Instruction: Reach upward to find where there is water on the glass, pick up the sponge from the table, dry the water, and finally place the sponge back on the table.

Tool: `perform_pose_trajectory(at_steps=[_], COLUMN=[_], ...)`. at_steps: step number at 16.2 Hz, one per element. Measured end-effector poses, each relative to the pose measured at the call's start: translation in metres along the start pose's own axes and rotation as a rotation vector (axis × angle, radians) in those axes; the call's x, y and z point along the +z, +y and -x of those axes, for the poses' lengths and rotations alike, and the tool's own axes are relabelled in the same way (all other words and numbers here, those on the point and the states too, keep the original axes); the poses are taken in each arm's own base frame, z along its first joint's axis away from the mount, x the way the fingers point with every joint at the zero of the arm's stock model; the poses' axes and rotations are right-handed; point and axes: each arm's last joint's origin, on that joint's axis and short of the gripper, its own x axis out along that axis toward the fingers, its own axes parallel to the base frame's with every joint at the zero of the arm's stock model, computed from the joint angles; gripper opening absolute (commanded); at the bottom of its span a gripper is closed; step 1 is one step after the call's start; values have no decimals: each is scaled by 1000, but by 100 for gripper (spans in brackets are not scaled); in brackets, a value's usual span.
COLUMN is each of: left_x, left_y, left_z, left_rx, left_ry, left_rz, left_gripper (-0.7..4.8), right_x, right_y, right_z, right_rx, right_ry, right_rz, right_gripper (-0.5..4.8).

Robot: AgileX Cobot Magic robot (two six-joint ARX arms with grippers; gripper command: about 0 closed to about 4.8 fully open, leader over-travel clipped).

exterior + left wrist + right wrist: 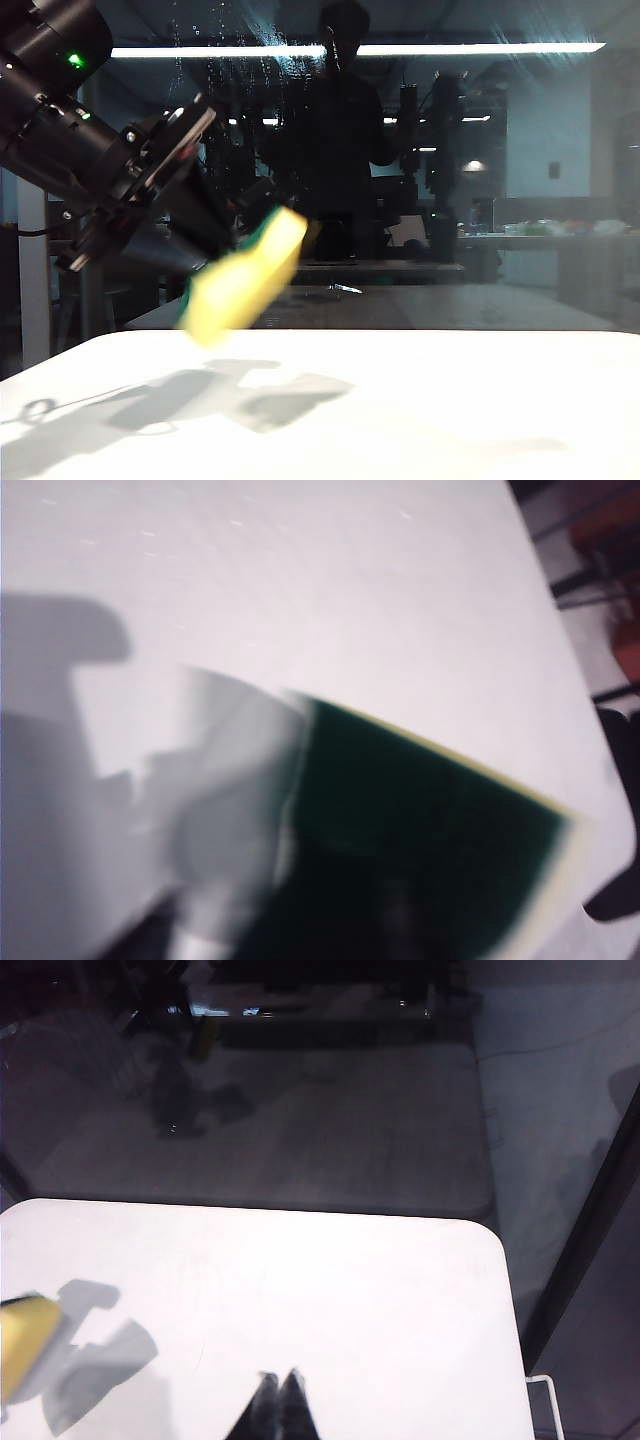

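Left gripper releases sponge above worktop, grip blurred; water streaks remain on glass. Right gripper pinched shut, idle.

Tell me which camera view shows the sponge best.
The exterior view: the sponge shows whole, yellow foam with a green edge, blurred, in the air above the table at the left claw. The left wrist view shows only its blurred dark green face; the right wrist view only a yellow corner at the picture's edge.

Yellow-green sponge, tilted, above table
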Motion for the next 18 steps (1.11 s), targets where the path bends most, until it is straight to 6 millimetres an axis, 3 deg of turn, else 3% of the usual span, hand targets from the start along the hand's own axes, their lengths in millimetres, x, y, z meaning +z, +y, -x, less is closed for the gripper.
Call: perform_pose_trajectory(at_steps=[4,5,6,7,9,11,15,18], left_x=[-7,-9,-11,-12,-13,-13,-11,-2], left_y=[5,6,6,6,4,4,2,-9], left_z=[0,1,1,1,1,1,6,25], left_rx=[89,97,97,71,24,23,49,78], left_ry=[47,63,87,104,134,136,104,2], left_rz=[61,73,58,35,10,11,-10,-116], left_gripper=[479,62,57,-8,45,243,257,256], right_x=[0,0,0,0,-2,-3,-3,-3], right_y=[0,0,0,0,0,0,0,0], right_z=[0,0,0,0,0,1,2,2], right_rx=[0,0,0,0,-2,-2,-2,-6], right_ry=[1,1,1,2,16,23,19,18], right_rz=[0,0,0,0,0,0,0,11], right_gripper=[-6,-5,-5,-5,-5,-5,-5,-5])
